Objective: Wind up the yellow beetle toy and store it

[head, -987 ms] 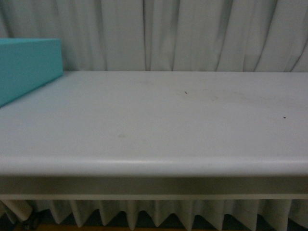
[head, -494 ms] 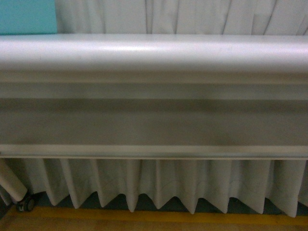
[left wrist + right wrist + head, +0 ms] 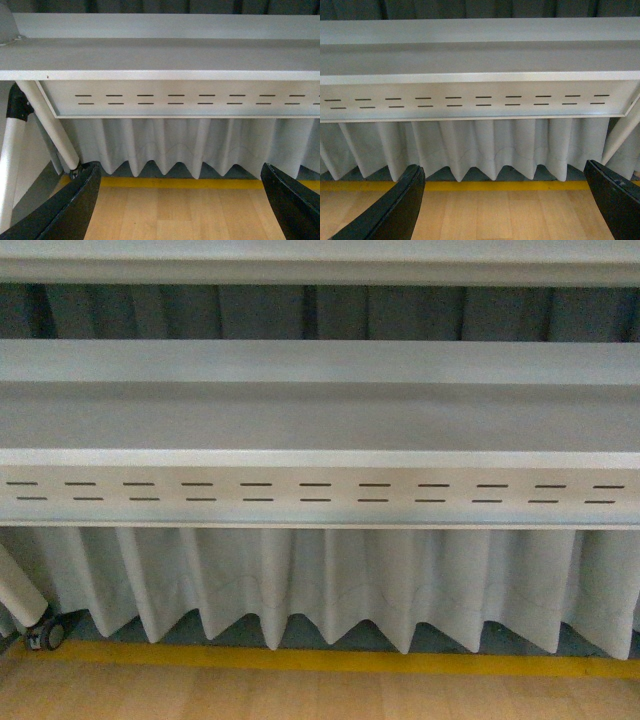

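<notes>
grey metal table frame (image 3: pixel 320 420) with a slotted panel (image 3: pixel 320 492) filled all three views, above a pleated white curtain (image 3: pixel 320 580), a yellow floor stripe (image 3: pixel 320 660) and wooden flooring (image 3: pixel 300 695). the left gripper (image 3: pixel 182 210) and right gripper (image 3: pixel 505 205) hung with fingers wide apart, holding nothing. the yellow beetle toy appeared in no view, possibly on the tabletop above.

One table (image 3: pixel 320 420), two pincers (image 3: pixel 180 200) (image 3: pixel 505 200)

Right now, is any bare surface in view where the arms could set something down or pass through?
No tabletop shows. Views face the table's slotted panel, the curtain and bare wood floor on the near side of the yellow line. Left gripper and right gripper are open, empty. No toy visible.
</notes>
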Tool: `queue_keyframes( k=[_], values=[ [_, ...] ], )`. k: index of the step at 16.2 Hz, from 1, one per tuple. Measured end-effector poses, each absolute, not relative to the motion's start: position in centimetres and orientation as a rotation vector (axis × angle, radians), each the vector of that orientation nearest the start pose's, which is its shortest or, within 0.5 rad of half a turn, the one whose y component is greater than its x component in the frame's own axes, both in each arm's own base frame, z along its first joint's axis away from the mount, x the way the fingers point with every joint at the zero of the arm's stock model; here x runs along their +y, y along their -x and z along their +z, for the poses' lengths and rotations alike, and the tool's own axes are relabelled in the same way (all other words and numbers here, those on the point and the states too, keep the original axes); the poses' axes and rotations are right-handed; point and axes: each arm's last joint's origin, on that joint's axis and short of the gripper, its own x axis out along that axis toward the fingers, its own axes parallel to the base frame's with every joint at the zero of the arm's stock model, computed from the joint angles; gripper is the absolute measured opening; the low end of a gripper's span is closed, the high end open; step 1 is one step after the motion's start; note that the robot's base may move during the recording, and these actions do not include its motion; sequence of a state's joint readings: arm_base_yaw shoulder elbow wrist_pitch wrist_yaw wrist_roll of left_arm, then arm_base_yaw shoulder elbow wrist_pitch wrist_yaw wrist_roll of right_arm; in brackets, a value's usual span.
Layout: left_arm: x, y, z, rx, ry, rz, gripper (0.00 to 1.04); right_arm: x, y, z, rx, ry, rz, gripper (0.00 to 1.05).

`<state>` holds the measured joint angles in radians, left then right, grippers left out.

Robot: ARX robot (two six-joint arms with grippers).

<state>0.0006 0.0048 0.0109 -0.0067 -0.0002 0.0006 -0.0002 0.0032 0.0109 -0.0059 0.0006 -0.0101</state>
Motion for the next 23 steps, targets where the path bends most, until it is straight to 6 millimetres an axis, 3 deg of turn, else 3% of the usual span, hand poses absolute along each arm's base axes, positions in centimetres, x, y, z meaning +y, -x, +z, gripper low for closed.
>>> queue_keyframes(
  k=[23],
  values=[
    [0.01, -9.73, 16.63, -0.001, 0.0, 0.001, 0.98, 0.0, -9.72, 16.65, -0.003, 0.01, -0.001, 0.98]
  ],
)
